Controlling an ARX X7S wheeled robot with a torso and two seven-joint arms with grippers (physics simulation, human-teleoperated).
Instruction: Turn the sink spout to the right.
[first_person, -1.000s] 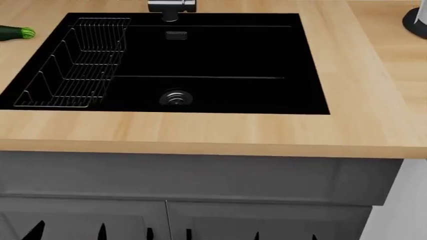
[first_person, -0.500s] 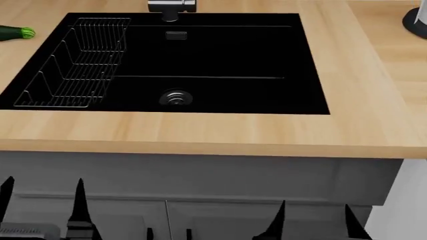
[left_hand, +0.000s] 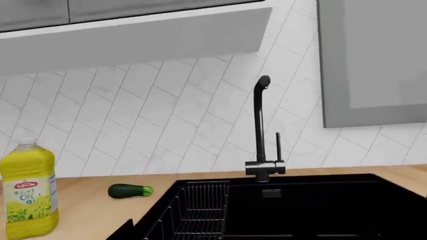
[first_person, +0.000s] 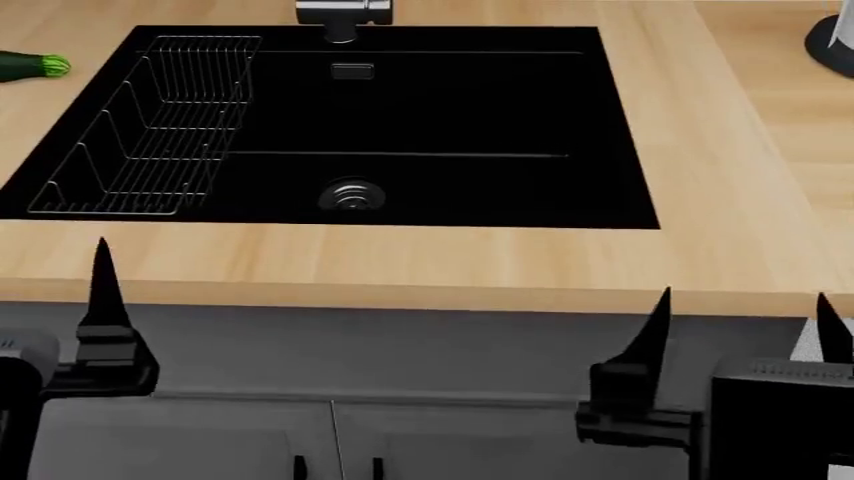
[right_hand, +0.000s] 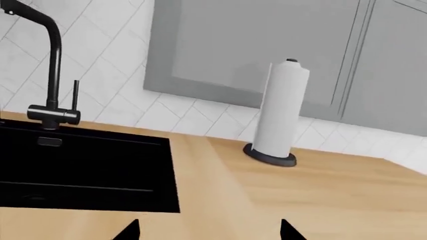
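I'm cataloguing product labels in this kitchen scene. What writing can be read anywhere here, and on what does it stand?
"OIL", roughly: large letters on the yellow oil bottle label, blurred, so uncertain.
Red brand banner above it: too blurred to read.
Small print below: too small to read.
No other text shows in any view.

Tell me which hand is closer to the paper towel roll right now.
The right hand. It sits low at the counter's front edge on the same side as the paper towel roll, which stands at the far corner; the left hand is across the sink.
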